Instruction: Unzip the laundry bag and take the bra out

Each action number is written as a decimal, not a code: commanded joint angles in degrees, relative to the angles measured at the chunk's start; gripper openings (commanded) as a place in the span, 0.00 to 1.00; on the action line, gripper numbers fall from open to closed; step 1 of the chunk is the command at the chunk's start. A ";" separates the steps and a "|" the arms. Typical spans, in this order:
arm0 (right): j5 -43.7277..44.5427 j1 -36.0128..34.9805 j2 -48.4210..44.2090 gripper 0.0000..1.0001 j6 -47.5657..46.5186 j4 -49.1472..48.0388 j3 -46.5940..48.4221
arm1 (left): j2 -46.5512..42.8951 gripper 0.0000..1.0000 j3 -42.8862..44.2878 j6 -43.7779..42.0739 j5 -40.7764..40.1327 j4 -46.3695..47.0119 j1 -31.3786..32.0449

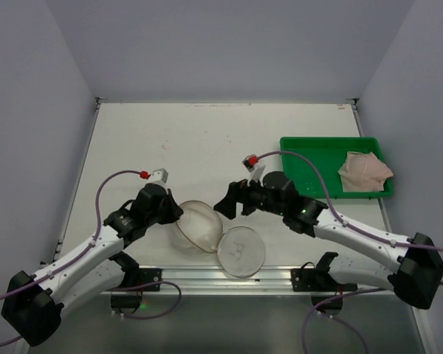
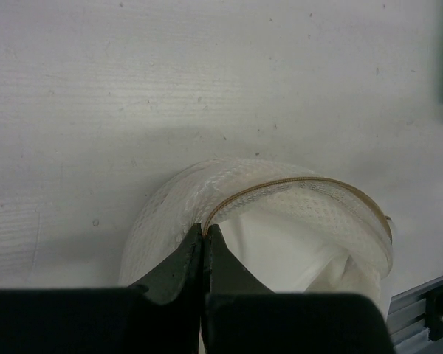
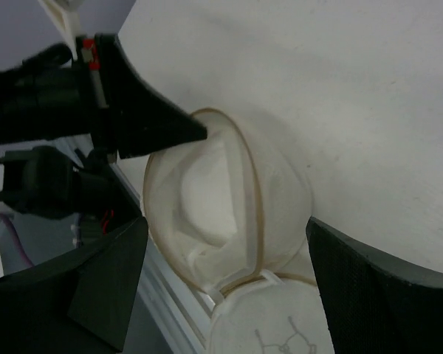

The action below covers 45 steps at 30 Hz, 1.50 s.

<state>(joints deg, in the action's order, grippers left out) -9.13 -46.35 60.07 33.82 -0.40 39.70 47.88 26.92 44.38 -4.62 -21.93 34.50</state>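
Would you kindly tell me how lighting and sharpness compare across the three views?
Top external: evenly lit, sharp. Left wrist: soft shadow on the table behind the laundry bag; left gripper nearly black. Right wrist: its fingers dark, soft-edged; bag slightly soft.

The top view looks steeply down from high above the near edge of the desk [image 1: 207, 133], far enough back to take in its whole surface and the green tray [image 1: 332, 144] at far right. The left wrist view sits very close behind the left jaws, pinched together, and faces forward and down at the laundry bag [image 2: 280, 214] (a sliver of tray shows at its right edge). The right wrist view peers between the spread right jaws, toward the left arm [image 3: 37, 110]. All three views share the bag.
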 commanded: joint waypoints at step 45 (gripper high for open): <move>18.27 -24.32 28.78 0.89 -10.44 4.45 20.33 | -2.00 0.00 -2.66 2.47 -0.21 0.14 -0.40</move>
<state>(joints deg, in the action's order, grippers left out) 7.11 -69.91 91.61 25.69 7.94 59.51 45.63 24.51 45.93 -5.48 -24.12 34.50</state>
